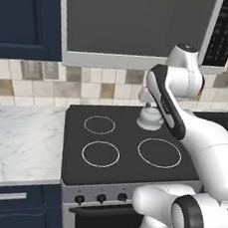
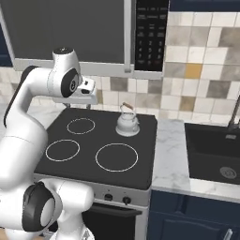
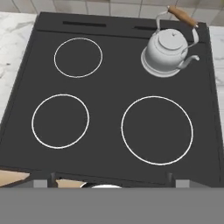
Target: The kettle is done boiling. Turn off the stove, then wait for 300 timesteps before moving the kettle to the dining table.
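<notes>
Left base view: white arm [image 1: 192, 145] nearest, folded over stove [image 1: 125, 162], half hiding kettle [image 1: 149, 119] at back right burner; knobs [image 1: 101, 198] along front.
Right base view: kettle [image 2: 127, 123] upright on rear right burner, handle arched; sink [image 2: 213, 152] to right.
Hand view: gripper [image 3: 107, 180] high above stove front, fingertips well apart; kettle [image 3: 168, 51] upper right.

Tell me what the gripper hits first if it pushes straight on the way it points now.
Probably the bare black glass of the stove, between the burner rings. The kettle sits off to the side on its rear burner, outside that line. Depth is hard to judge.
</notes>
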Motion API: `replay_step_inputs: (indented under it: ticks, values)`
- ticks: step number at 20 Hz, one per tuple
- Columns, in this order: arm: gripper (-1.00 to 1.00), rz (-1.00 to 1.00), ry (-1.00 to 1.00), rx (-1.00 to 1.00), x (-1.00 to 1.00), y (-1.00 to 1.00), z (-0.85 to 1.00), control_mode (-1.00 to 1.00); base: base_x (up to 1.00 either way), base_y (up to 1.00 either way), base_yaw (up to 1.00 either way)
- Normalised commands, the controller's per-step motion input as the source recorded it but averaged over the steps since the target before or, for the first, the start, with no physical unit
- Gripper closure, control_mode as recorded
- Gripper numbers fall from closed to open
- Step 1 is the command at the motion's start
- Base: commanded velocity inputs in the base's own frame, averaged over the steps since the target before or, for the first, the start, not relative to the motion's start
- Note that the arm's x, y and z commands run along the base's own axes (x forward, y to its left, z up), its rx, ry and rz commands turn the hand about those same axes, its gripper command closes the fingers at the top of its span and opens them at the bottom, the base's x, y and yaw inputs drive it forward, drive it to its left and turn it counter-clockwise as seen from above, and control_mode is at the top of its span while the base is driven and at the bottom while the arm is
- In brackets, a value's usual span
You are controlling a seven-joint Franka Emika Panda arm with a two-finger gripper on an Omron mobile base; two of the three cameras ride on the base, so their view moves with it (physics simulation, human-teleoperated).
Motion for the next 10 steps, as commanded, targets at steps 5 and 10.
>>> replay_step_inputs:
  ticks: [5,10]
  values:
    - [-1.00,0.00,0.00,0.00,0.00,0.00,0.00,1.00,-0.11,-0.48,0.00]
    - [-1.00,0.00,0.00,0.00,0.00,0.00,0.00,1.00,-0.07,-0.45,0.00]
